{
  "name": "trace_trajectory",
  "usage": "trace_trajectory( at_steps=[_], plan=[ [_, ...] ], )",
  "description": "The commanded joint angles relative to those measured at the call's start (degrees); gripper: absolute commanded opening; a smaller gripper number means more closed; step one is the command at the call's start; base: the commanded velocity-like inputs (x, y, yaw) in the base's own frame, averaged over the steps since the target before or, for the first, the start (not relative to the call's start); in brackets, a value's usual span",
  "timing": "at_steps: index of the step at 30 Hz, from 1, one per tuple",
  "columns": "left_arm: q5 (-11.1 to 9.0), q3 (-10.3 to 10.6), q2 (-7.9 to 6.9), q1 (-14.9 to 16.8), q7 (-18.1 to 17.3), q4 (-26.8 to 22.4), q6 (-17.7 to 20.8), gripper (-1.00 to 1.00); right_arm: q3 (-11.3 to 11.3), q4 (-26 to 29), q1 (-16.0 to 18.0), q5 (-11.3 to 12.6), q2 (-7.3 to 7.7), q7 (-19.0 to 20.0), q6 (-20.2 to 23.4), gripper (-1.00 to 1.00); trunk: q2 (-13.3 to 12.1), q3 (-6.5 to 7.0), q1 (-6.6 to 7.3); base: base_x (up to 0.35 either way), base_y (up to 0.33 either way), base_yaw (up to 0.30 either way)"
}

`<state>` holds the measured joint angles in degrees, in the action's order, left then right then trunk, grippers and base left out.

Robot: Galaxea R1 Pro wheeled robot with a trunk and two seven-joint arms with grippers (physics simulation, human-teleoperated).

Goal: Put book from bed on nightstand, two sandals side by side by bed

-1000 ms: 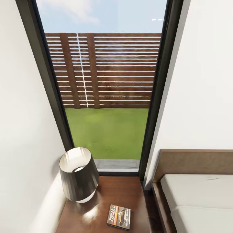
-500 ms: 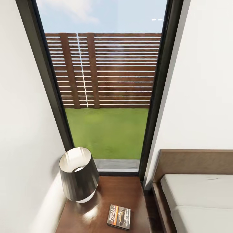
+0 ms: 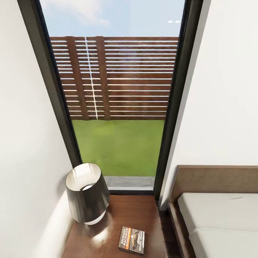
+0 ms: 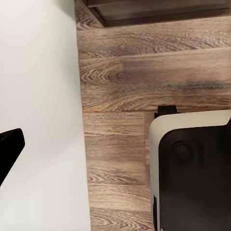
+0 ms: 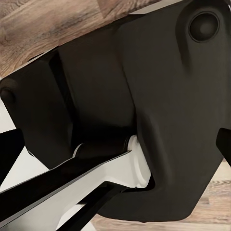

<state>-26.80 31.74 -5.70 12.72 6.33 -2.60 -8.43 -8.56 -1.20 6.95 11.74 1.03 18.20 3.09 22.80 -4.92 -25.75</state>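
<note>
nothing has shifted over the last second: my small dark paperback book with the orange band lies flat on the glossy reddish-brown wooden nightstand, beside the dark-shaded lamp. i judge the book step done; sandals remain. i cannot tell either pincer's opening.

Open nightstand top between lamp and bed frame, book near its front edge

A home bedroom: bed, nightstand with lamp, tall window
</note>
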Motion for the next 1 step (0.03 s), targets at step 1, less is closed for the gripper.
trace_trajectory(
  at_steps=[1],
  plan=[
    [-0.4,0.5,-0.01,0.0,0.2,0.0,-0.1,1.0,-0.4,-0.1,0.1,0.3,0.03,0.3,0.2,1.0,0.1,-0.12,-0.03,0.0,0.0,0.0]
  ],
)
